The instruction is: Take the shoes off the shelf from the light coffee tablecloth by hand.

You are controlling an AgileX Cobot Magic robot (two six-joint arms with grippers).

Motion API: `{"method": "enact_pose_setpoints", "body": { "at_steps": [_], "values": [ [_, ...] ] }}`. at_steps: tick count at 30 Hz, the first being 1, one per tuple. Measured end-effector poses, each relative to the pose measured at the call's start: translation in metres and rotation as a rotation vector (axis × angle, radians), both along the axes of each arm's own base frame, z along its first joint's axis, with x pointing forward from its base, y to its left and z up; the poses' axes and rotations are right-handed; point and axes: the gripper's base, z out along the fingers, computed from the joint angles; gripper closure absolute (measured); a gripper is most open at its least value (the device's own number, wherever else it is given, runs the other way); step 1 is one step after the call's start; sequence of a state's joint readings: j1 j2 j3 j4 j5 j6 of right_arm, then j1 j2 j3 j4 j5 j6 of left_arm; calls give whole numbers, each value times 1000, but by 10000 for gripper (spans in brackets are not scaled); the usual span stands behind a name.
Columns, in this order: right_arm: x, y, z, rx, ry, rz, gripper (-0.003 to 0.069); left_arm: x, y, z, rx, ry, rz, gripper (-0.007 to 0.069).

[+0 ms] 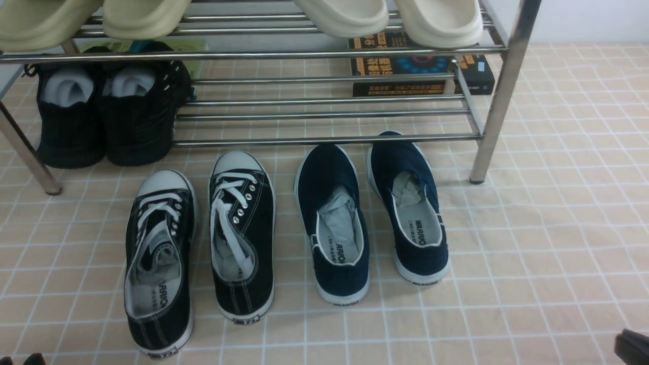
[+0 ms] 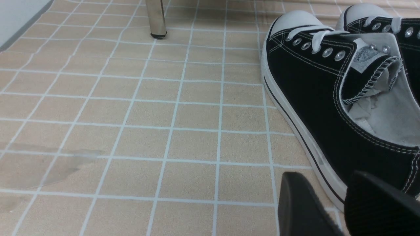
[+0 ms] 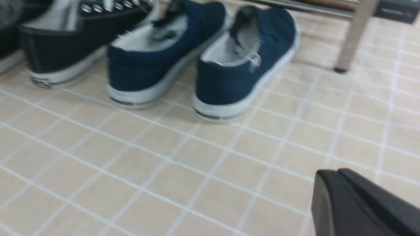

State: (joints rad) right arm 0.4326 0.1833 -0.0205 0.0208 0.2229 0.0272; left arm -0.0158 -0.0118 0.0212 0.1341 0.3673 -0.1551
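Observation:
The two navy-blue slip-on shoes, left one (image 1: 334, 223) and right one (image 1: 413, 208), stand side by side on the light coffee tablecloth (image 1: 532, 243), toes at the front rod of the silver shelf (image 1: 324, 139). They also show in the right wrist view (image 3: 154, 62) (image 3: 242, 68), a little blurred. My right gripper (image 3: 331, 178) is shut and empty, low over the cloth on the near side and to the right of the shoes (image 1: 631, 347). My left gripper (image 2: 326, 177) is open and empty beside the heel of a black sneaker; only its tip shows in the front view (image 1: 30, 359).
A pair of black lace-up sneakers (image 1: 203, 243) lies left of the navy shoes. All-black shoes (image 1: 106, 116) sit on the shelf's lower tier, books (image 1: 421, 71) at its right, cream slippers (image 1: 345, 17) on the upper tier. The shelf's right post (image 1: 499, 96) stands close to the right shoe.

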Motion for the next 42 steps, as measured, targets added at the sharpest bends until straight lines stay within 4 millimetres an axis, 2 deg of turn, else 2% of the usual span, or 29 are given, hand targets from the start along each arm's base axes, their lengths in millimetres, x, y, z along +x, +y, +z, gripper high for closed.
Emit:
{"method": "enact_pose_setpoints", "body": {
  "at_steps": [4,8,14,42],
  "values": [
    [-7,-13,-18,-35,63,-161,641,0,0,0,0,0,0,383],
    [-9,-22,-15,-13,3,-303,636,0,0,0,1,0,0,383],
    [-10,-29,-15,-12,5,-445,630,0,0,0,2,0,0,383],
    [-10,-30,-14,-13,5,-461,608,0,0,0,3,0,0,383]
  ]
}}
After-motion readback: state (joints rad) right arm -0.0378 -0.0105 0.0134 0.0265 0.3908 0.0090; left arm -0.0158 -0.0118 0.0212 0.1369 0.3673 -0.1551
